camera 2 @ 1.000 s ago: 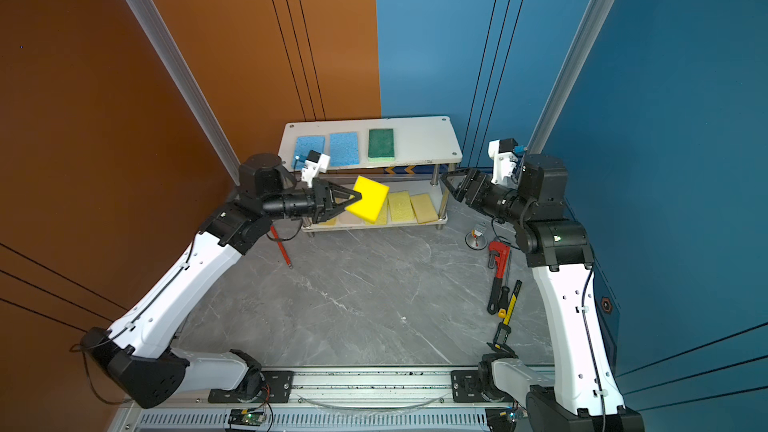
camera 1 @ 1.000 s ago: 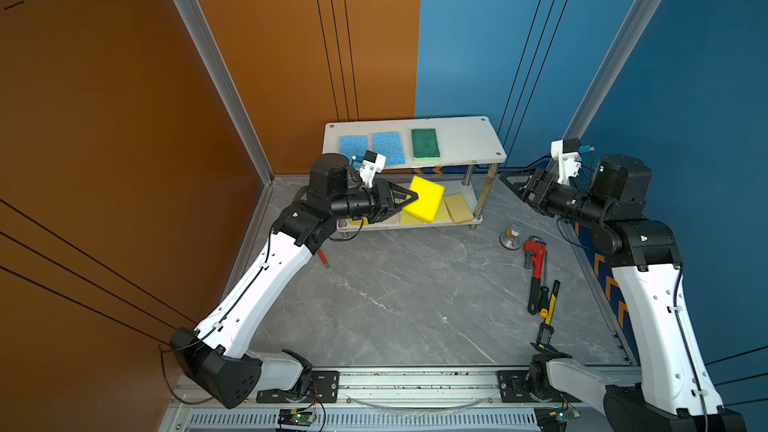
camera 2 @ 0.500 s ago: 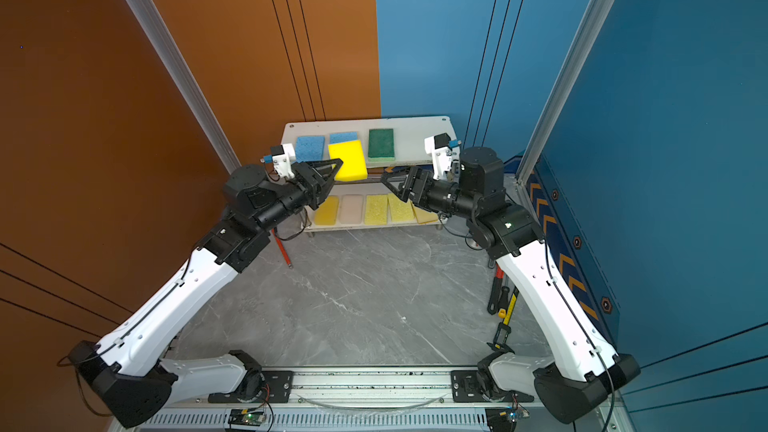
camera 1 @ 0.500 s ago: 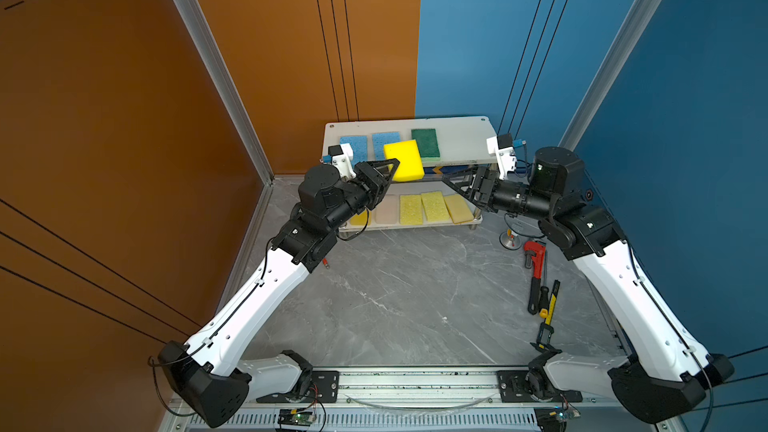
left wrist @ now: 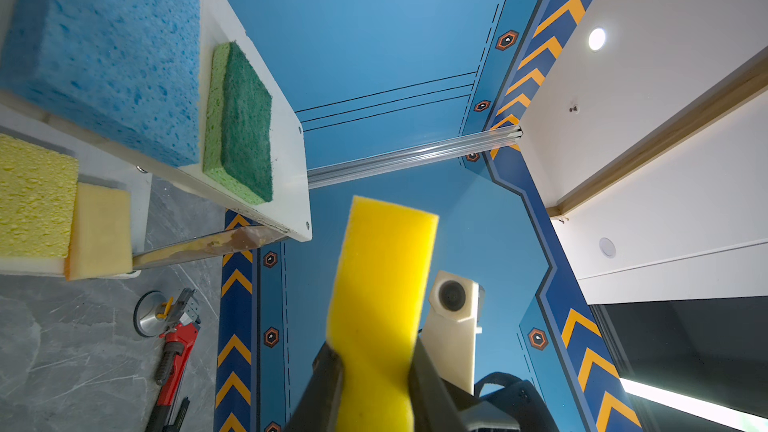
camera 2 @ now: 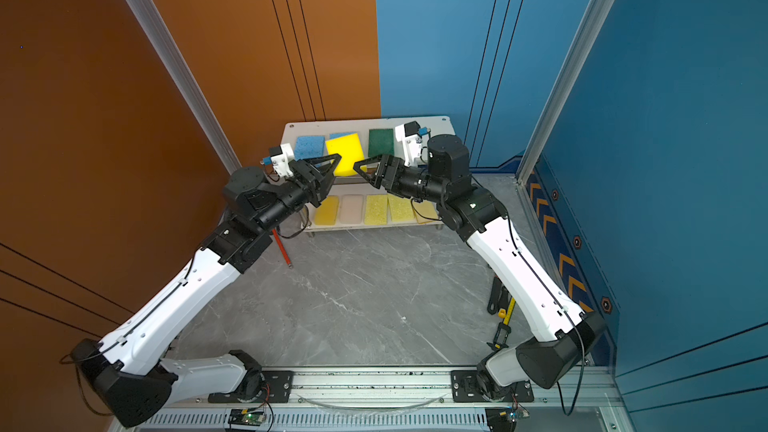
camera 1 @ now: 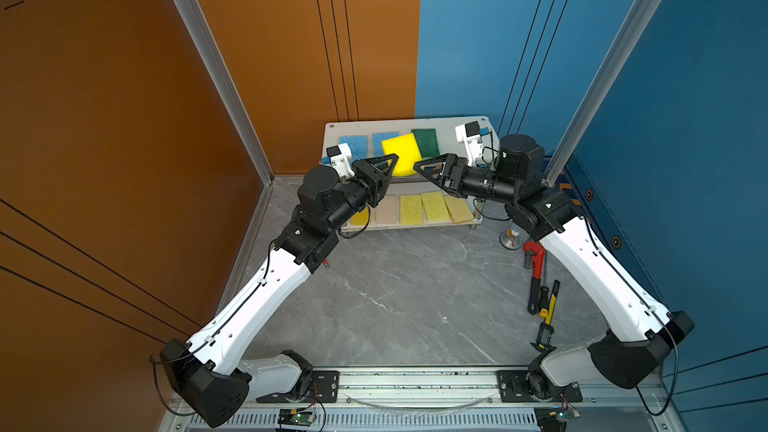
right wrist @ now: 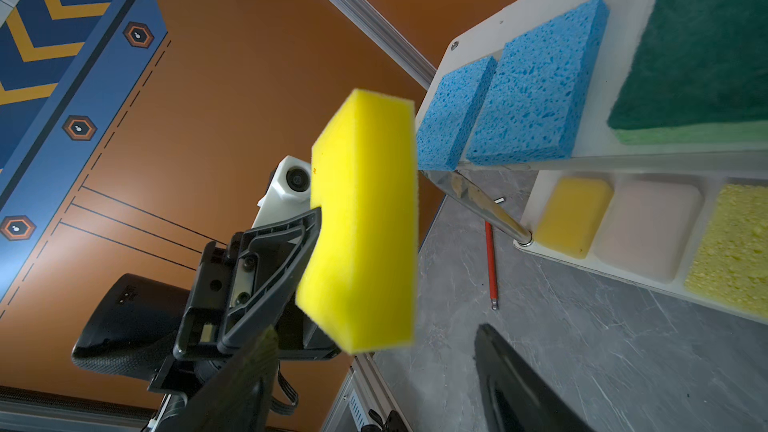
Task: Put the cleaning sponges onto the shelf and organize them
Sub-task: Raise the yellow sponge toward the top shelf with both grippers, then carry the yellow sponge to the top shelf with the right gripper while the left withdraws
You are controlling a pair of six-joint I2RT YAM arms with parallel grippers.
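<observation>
nearest, on the grey marble floor in front of the small two-tier white-board shelf w/ chrome posts (camera 1: 446,125), no loose sponge shows. only a red pipe wrench (camera 1: 534,259), other hand tools and a small round chrome stand off the shelf's right end and a thin red-handled hex key (camera 2: 282,253) off its left end, as the top views show them.

closer in, the l gripper (camera 1: 392,158) pinches a bright yellow rectangular foam sponge (camera 1: 402,151) by one edge. it hangs tilted in the air just in front of the shelf's upper board, not touching it. the r gripper (camera 1: 419,171) faces it w/ jaws spread, holding nothing, tips near the sponge but apart.

on the shelf, the lower board is full:
- bright yellow sponge (camera 1: 359,217)
- cream-pink sponge (camera 1: 386,209)
- 2 pale yellow porous sponges (camera 1: 410,209) (camera 1: 434,205)
- tan sponge (camera 1: 457,210)

the upper board has 2 blue porous sponges (camera 1: 353,145) (right wrist: 536,89) and a dark green scouring sponge (camera 1: 426,143), w/ bare room toward its right end.

step: last sponge in transit, prob. a hand-over l to r, tho the top views don't settle that.

next: r should close on the free end before l lets go, then lay the sponge flat beside the green one, squared to the row.
</observation>
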